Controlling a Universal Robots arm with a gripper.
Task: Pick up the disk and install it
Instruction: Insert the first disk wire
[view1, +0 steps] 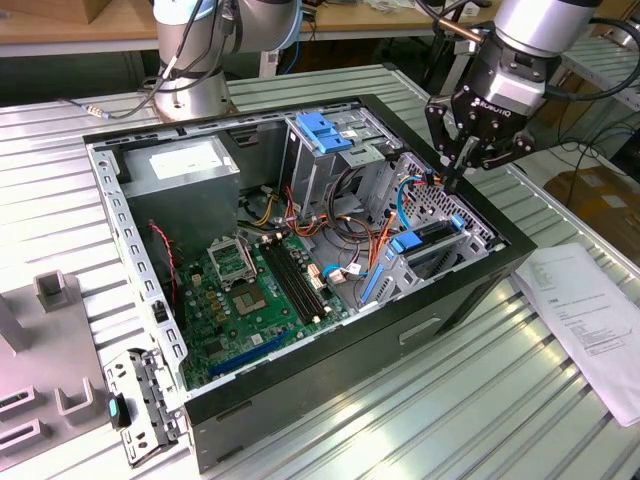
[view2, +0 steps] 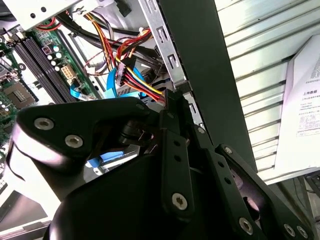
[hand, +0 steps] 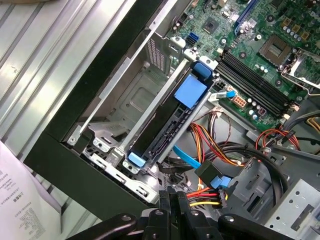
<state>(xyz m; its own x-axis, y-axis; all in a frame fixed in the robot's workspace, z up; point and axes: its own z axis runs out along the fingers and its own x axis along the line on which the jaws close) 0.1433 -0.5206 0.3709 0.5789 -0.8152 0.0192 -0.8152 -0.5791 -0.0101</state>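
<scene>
Disk (view1: 438, 240) is seated in bay (view1: 470, 228), right-centre of exterior view; gripper (view1: 455, 176) is held just above, fingers closed on a power cable.

Claw (view1: 455, 172), fingers together, over the corner of the open computer case (view1: 300, 385). Disk (view1: 432, 243) just below it, slotted in its bay. Paper sheet (view1: 590, 315) nearby on the surface (view1: 470, 410).

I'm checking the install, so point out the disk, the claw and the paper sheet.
disk (hand: 169, 126), first wrist view, its dark edge
claw (view1: 455, 172), exterior view, between fingertips
paper sheet (view1: 590, 320), exterior view, middle
</scene>
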